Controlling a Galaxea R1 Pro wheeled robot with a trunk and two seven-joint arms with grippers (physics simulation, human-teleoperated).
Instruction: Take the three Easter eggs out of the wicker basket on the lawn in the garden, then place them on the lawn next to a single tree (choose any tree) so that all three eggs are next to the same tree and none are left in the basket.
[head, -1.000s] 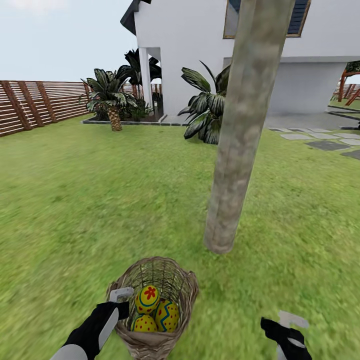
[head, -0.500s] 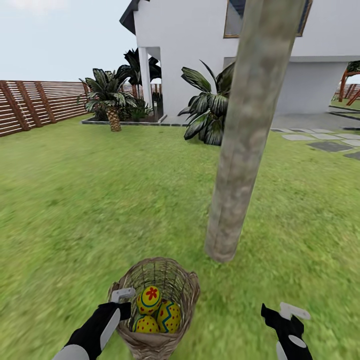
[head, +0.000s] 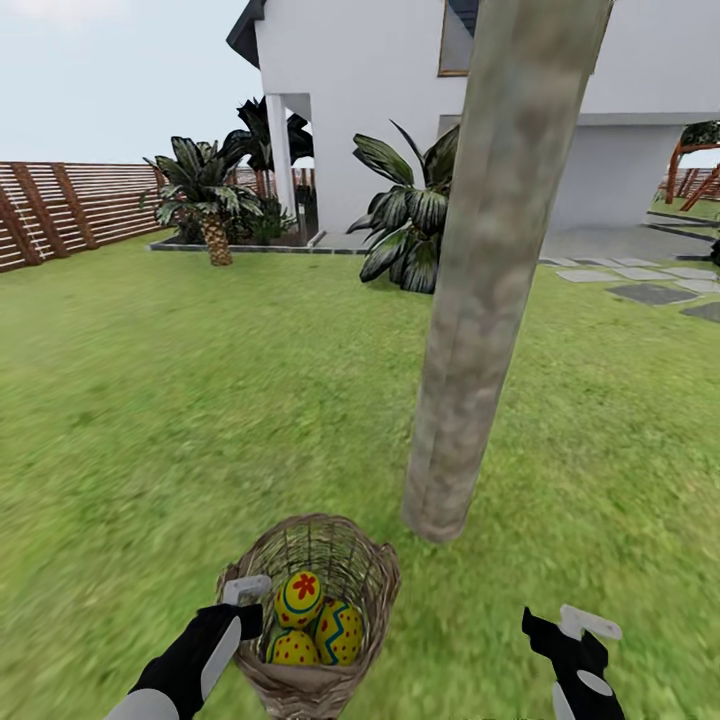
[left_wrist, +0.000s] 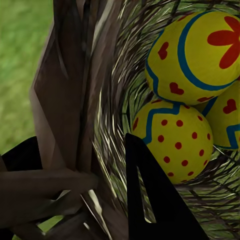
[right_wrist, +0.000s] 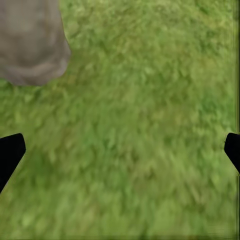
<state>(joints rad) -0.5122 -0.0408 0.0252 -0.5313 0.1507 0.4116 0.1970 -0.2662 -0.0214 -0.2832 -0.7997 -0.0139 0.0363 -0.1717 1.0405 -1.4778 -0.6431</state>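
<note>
Here, lower centre of the head view: the left gripper (head: 246, 600) is clamped on the rim of the wicker basket (head: 365, 560), all three Easter eggs (head: 312, 620) inside. The right gripper (head: 575, 630), lower right, hangs spread and empty. Since a second ago the tree (head: 470, 330) has loomed slightly nearer, so unloading can probably begin.

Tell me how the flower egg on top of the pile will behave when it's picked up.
The flower egg looks smooth and rounded, so it may slip between the jaws. Resting on two other eggs, they'll probably shift once it lifts. Set on the lawn, it could roll slightly.
</note>
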